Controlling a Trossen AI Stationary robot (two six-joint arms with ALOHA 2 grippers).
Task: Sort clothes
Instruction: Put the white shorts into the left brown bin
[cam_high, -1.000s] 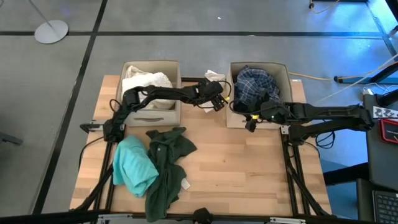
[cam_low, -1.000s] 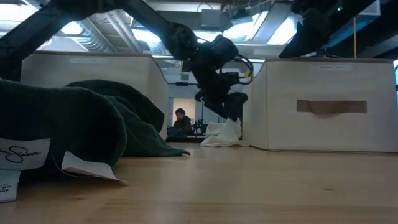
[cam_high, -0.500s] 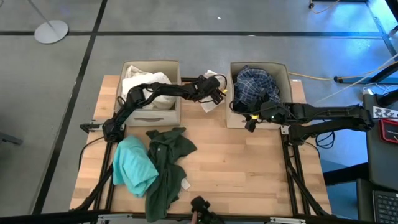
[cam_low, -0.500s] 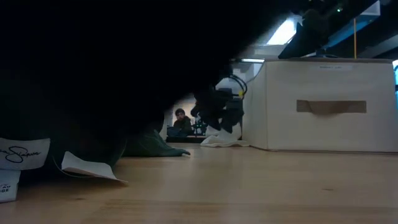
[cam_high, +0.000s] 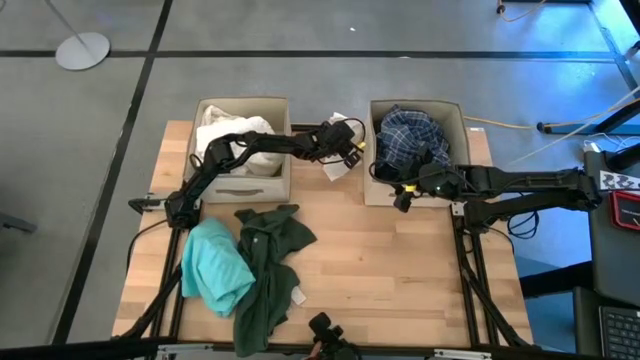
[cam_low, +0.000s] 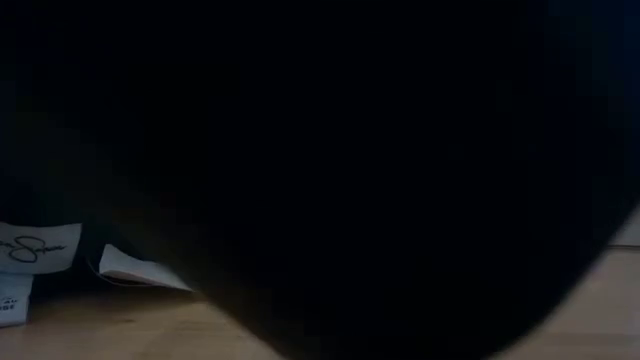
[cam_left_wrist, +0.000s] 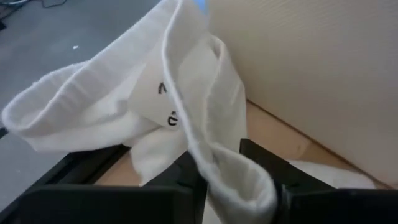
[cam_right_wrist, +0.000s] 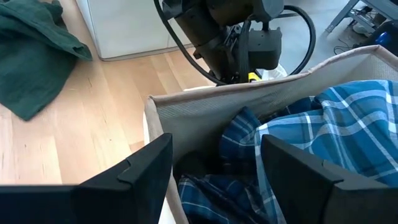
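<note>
Two boxes flanked the left gripper (cam_high: 343, 150), fingers pinching a white garment (cam_left_wrist: 186, 118); right gripper (cam_high: 407, 192) fingers spread over plaid shirt (cam_right_wrist: 323, 137).

Something dark blocked nearly our whole low view; only two white labels (cam_low: 38, 247) showed beside the worktop (cam_low: 120, 330).

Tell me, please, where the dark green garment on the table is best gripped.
Probably the dark green garment is best taken from straight above, at the bunched folds of its upper part. It lies loosely spread on the table, the teal garment touching one edge, so avoid that side.
</note>
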